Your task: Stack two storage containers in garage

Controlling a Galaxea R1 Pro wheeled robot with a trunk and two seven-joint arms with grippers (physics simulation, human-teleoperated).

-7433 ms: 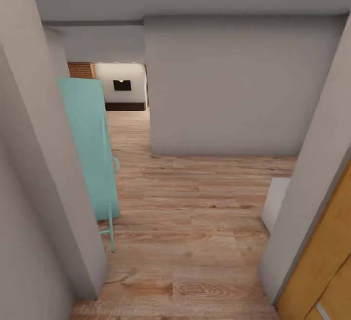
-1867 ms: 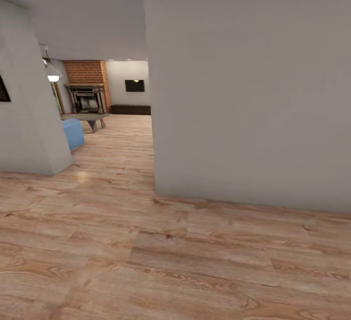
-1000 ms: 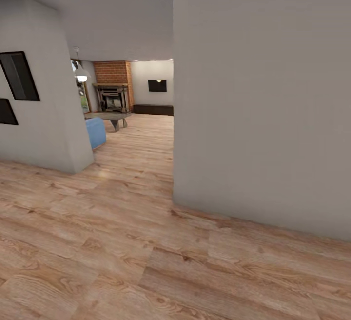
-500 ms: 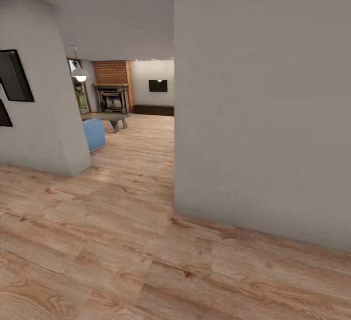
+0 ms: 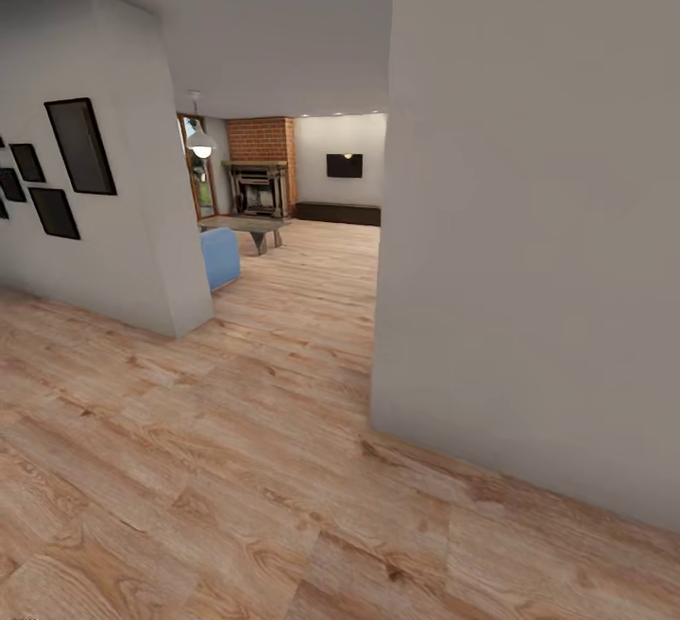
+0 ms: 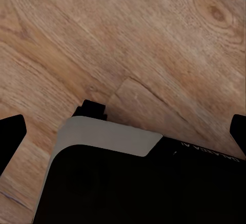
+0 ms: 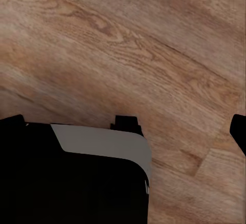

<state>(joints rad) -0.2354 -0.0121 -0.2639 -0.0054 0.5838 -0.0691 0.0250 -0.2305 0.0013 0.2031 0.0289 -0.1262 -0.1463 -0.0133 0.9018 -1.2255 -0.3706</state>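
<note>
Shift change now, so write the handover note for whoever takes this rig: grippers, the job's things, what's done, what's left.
Left gripper: open and empty, fingers wide apart over the wood plank floor.
Right gripper: open and empty too, also above the planks.
Position: in a hallway between a grey wall and a wall hung with dark frames. The living room lies ahead through the opening: brick fireplace, blue sofa, coffee table.
Containers: neither is visible from here.
Done: nothing carried yet.
Left: enter the living room, find both bins, take them to the garage, stack them on the floor.
</note>
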